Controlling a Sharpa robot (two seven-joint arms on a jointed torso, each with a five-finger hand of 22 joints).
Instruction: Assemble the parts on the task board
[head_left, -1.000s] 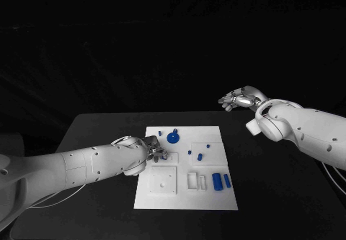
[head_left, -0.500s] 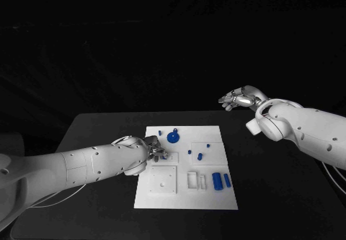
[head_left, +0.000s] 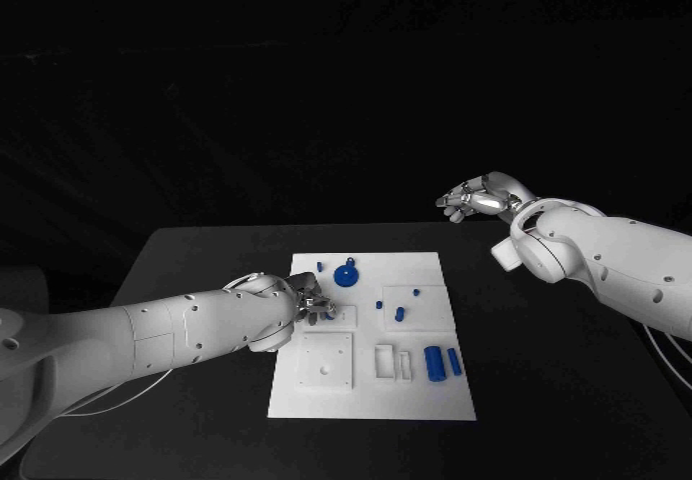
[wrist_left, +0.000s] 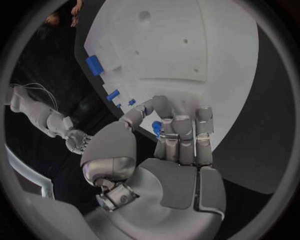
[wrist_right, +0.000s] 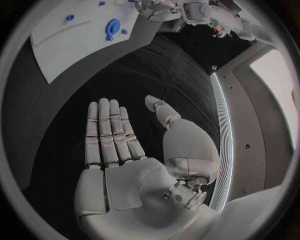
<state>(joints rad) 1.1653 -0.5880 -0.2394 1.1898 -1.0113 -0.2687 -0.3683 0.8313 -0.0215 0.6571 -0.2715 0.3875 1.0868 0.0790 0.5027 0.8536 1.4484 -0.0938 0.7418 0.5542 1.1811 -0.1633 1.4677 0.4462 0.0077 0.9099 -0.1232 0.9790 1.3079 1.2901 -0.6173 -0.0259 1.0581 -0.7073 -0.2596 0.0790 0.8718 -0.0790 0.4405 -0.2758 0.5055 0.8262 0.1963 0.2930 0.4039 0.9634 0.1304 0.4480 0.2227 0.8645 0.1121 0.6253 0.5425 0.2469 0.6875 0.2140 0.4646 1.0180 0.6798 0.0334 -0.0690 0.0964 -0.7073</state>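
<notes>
The white task board (head_left: 361, 400) lies in the middle of the black table. My left hand (head_left: 306, 300) rests over the board's left edge and pinches a small blue part (wrist_left: 156, 128) between thumb and fingers, just above the board (wrist_left: 206, 45). A round blue part (head_left: 346, 274) lies at the board's far end. Small blue pegs (head_left: 400, 314) stand near the middle, and two blue cylinders (head_left: 434, 362) lie at the near right. My right hand (head_left: 476, 197) hangs above the table's far right corner, part open, fingers loosely curled and close together and holding nothing (wrist_right: 119, 145).
A raised white square block (head_left: 326, 360) and a narrow slotted block (head_left: 385, 361) sit on the near half of the board. Bare black table (head_left: 562, 380) surrounds the board on both sides.
</notes>
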